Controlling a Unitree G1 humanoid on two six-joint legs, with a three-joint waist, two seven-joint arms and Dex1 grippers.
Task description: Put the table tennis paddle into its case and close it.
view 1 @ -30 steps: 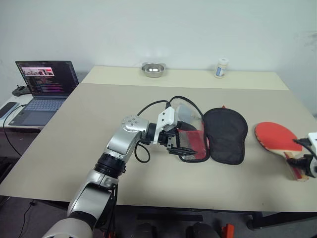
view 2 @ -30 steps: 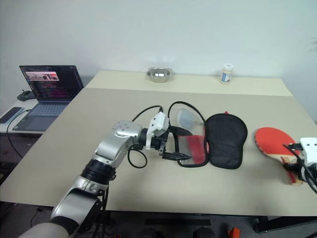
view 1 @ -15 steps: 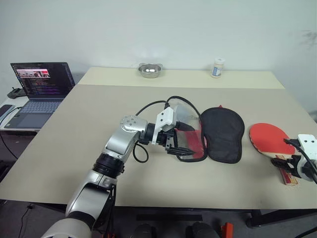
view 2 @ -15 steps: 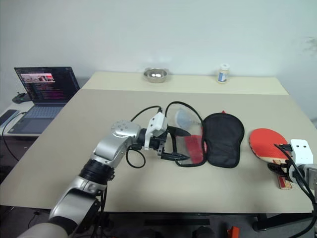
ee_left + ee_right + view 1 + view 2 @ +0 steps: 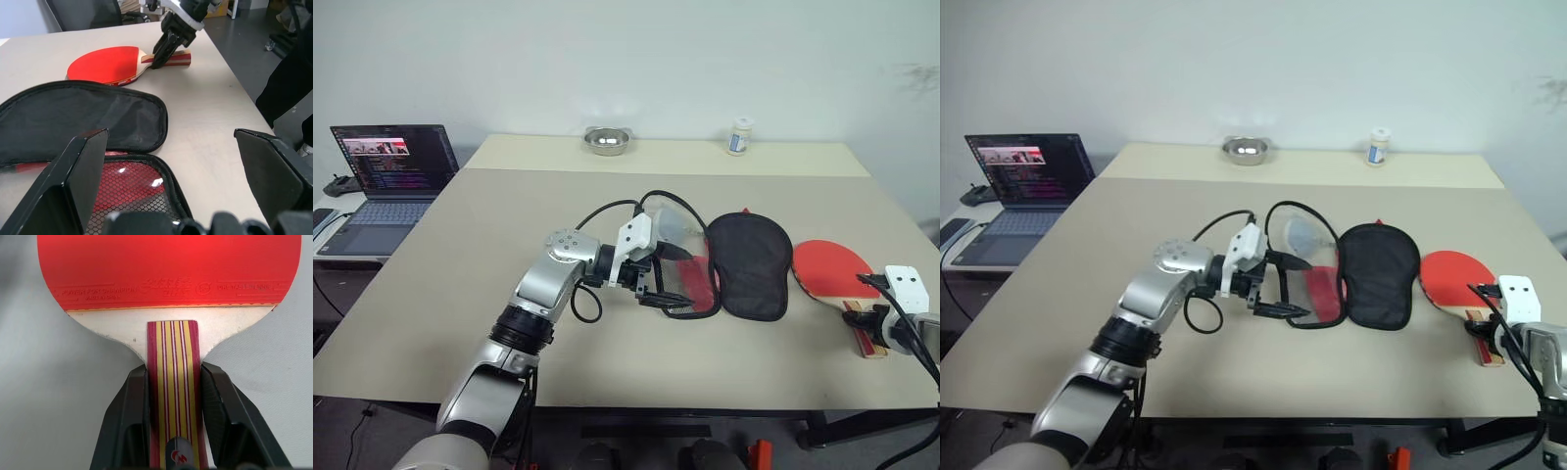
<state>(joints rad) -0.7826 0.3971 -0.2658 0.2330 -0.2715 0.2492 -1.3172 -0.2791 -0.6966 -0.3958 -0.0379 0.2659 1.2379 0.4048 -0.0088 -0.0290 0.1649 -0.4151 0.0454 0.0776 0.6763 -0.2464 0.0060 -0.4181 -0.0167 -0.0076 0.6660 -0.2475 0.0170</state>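
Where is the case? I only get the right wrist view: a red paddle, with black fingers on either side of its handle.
Observer: The case lies unzipped and spread flat, just to the robot's left of the paddle.
Visitor: What about the other arm?
Observer: The left gripper stands wide open at the case's mesh half.
Visitor: Anything else around?
Observer: A metal bowl and a small white bottle stand at the table's far edge.

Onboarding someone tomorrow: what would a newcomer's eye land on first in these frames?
Probably the bright red table tennis paddle at the table's right edge, with the right pincer closed on both sides of its striped handle. Next, the case lying unzipped and spread open mid-table, black half toward the paddle, and the left pincer open at its red mesh half. A lit laptop sits off to the left.
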